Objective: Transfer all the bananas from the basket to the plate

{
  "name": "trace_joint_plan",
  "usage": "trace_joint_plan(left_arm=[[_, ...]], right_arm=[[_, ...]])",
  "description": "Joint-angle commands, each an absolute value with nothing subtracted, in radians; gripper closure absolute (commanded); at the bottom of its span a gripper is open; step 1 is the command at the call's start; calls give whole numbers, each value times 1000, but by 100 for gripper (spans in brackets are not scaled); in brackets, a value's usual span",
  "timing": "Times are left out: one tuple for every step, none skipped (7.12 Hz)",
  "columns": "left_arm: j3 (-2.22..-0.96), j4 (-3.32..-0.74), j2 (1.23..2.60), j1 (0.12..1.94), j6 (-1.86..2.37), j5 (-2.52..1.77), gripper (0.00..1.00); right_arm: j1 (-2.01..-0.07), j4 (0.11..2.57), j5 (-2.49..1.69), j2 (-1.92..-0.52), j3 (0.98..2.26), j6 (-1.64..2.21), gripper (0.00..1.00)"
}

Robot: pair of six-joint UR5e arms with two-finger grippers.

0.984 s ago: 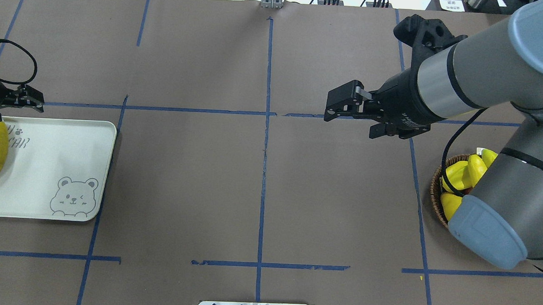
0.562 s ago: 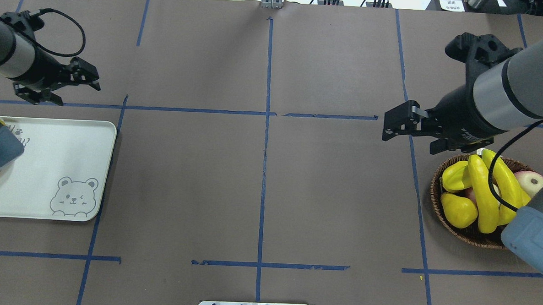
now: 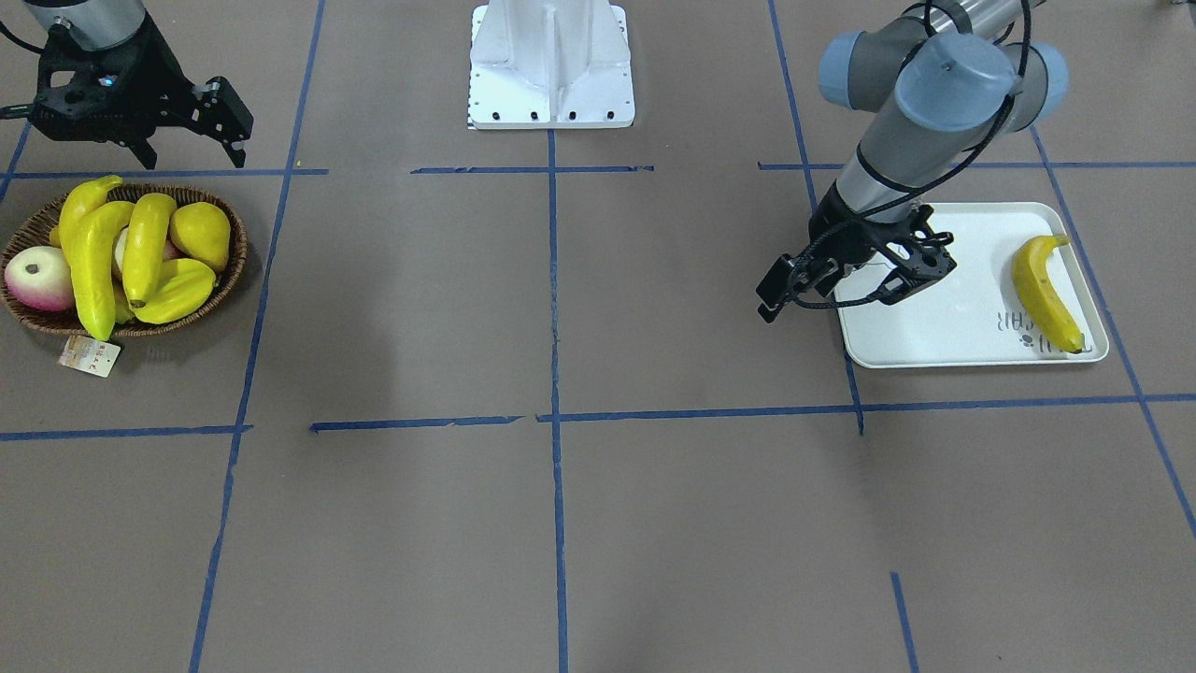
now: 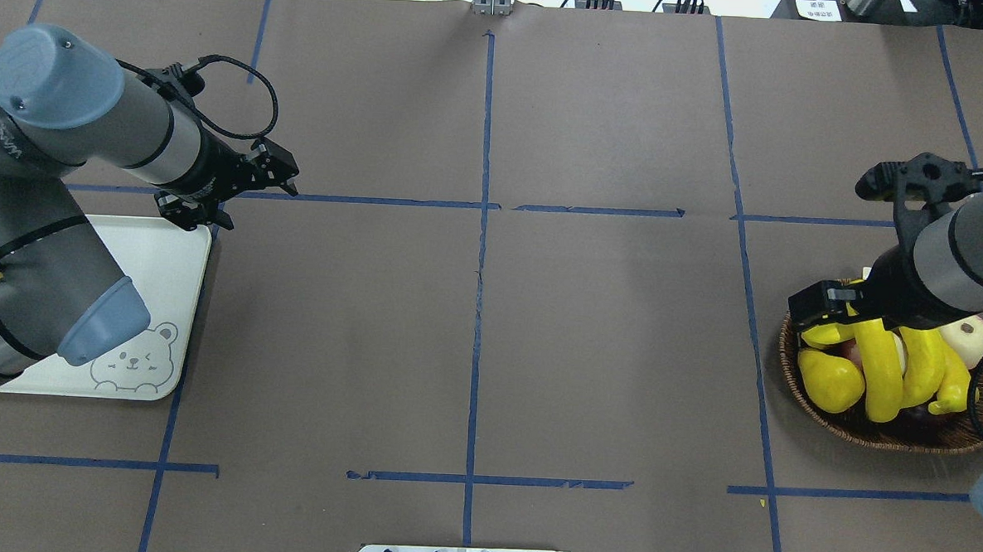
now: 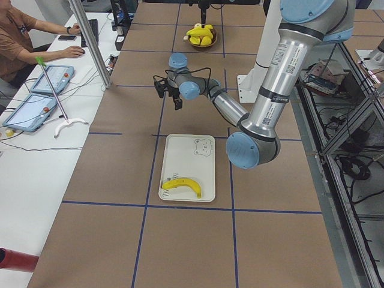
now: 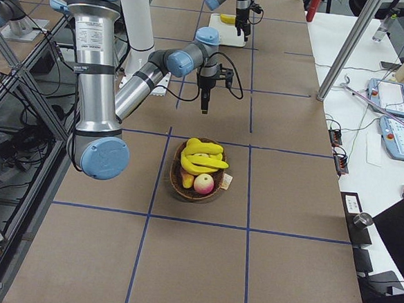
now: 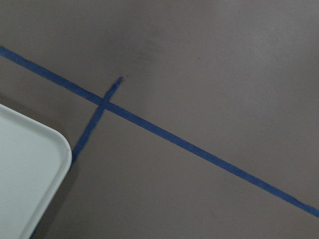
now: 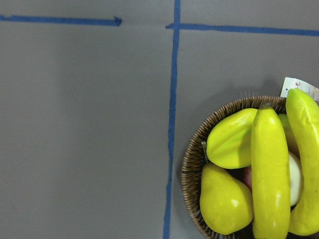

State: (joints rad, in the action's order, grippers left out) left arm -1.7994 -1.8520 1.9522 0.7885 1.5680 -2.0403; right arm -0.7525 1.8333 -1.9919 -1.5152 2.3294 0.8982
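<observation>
Bananas [image 3: 148, 245]: three in basket [image 3: 235, 260] near right edge of desk [image 3: 561, 523], heaped lengthwise over starfruit [image 3: 177, 288], pear [image 3: 201, 234] and pink round fruit [image 3: 37, 278], so easy to reach from above. Fourth banana [image 3: 1045, 292] flat on plate [image 3: 934, 329] near left edge, tucked along plate's outer side, which leaves most of the plate bare for the rest.

Right gripper [image 3: 192, 142]: spread, empty, pointing down. Hangs raised beside basket's rim, not yet over the heap; wrist view puts basket in its lower right corner. Probably lining up on a top banana, jaws wide enough to straddle it crosswise.

Left gripper [image 3: 827, 297]: likewise spread and empty. Hovers above bare desk just off plate's inner corner, well apart from the banana there, likely to avoid knocking it.

Basket and plate at opposite ends, so probably a relay with a hand-over near mid-desk. By that count, one of four done. Main risk next: disturbing neighbouring fruit when lifting from the heap.
</observation>
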Motion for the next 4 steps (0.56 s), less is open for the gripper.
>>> trace_joint_plan(left_arm=[[-1798,-1852,1968,753,1578,-1999,0],[-1798,-1852,1971,743,1580,-1997,0],[-1798,-1852,1973,741,1582,-1997,0],[-1798,-1852,1982,741,1582,-1997,0]], right_arm=[[-657,1926,-1876,-1529,2324,865,0],[-658,1930,-1875,-1538,2316,748,0],[-658,1921,-1871,-1555,2300,705,0],[-660,1913,-1870,-1566,2289,698,0]])
